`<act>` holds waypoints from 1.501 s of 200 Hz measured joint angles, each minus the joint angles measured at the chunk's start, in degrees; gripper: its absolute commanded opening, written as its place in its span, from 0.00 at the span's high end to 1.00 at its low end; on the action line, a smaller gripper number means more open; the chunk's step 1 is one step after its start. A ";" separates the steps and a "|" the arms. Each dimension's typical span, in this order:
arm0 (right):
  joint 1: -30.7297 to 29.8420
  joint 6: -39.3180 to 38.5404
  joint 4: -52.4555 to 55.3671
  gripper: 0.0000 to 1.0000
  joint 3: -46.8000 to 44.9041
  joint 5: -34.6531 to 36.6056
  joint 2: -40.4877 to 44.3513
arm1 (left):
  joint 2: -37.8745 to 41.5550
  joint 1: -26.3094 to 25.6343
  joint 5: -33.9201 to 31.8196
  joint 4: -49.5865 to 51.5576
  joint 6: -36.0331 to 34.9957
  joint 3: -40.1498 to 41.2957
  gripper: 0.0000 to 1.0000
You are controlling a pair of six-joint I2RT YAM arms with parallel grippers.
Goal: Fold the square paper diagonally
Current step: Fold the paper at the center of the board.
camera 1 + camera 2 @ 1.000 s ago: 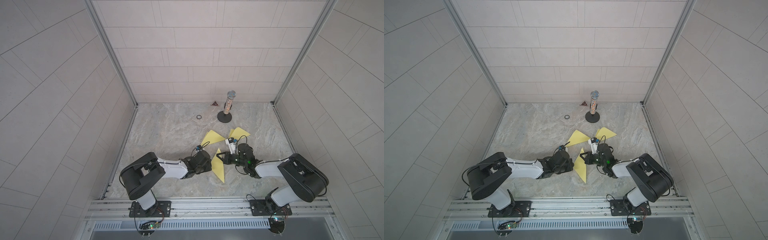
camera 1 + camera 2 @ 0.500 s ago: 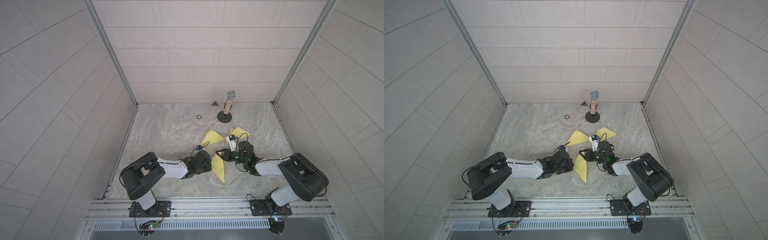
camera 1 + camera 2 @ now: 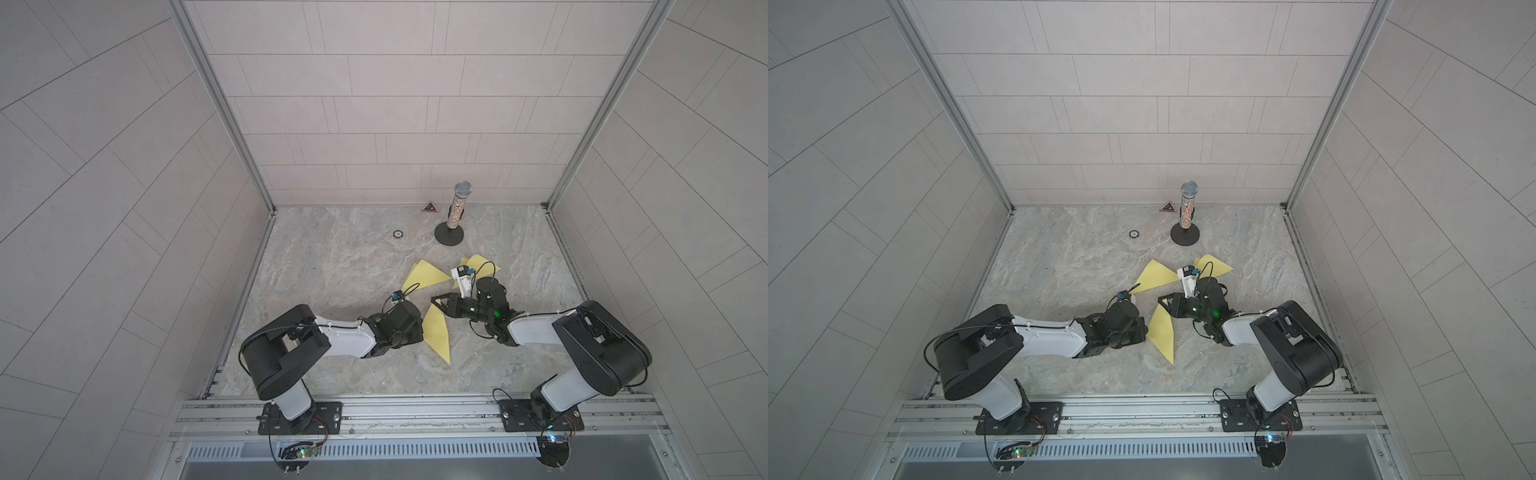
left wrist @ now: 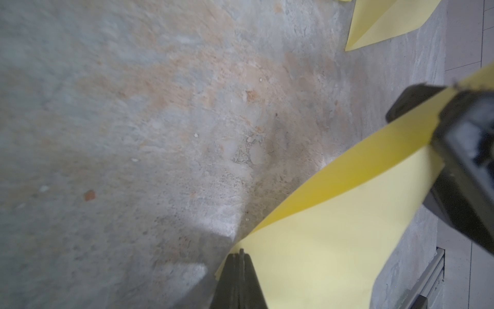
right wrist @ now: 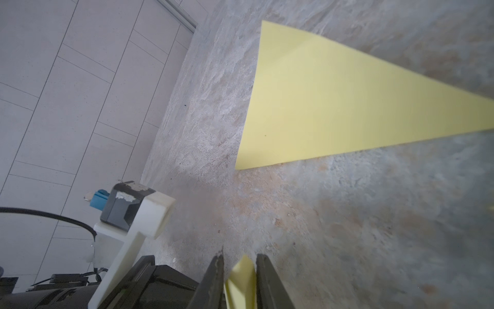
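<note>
No legible text, brand or number in any view. Closest thing to a sign: small dark red triangular marker [image 3: 429,207] at the foot of the tiled back wall [image 3: 374,124], with a pale symbol too small to read. Small round black-and-white ring [image 3: 397,234] on the marbled floor [image 3: 332,257]: markings unreadable. Yellow paper sheet [image 3: 437,332]: plain faces.

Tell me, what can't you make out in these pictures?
- Far yellow sheet: both top views, partly hidden by the right arm's wrist camera.
- Ring and triangular marker: top views, too small to identify.
- Left claw: top views, hidden beneath its wrist; left wrist view, cut by the picture's edge.
</note>
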State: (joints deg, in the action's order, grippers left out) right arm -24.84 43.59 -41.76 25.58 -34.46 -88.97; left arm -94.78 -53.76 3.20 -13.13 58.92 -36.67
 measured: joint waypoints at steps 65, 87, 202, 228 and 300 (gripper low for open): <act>0.13 -1.01 7.10 0.61 -0.63 0.22 3.82 | 0.00 -0.02 0.00 -0.02 0.00 0.00 1.00; 0.09 -1.90 9.92 0.60 -1.64 0.94 4.46 | 0.00 -0.02 0.00 -0.02 0.00 0.00 1.00; -2.84 -0.26 13.90 0.58 -9.07 3.67 9.03 | 0.00 -0.02 0.00 -0.04 0.00 0.00 1.00; -6.01 3.04 14.75 0.59 -11.10 4.98 12.07 | 0.00 -0.02 0.00 -0.04 0.00 0.00 1.00; -11.54 14.51 10.40 0.70 -13.35 9.62 12.41 | 0.00 -0.02 0.00 -0.07 0.00 0.00 1.00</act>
State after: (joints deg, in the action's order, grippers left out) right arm -36.38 58.11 -31.35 12.23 -24.84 -76.55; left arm -94.78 -53.78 3.20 -13.19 58.92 -36.67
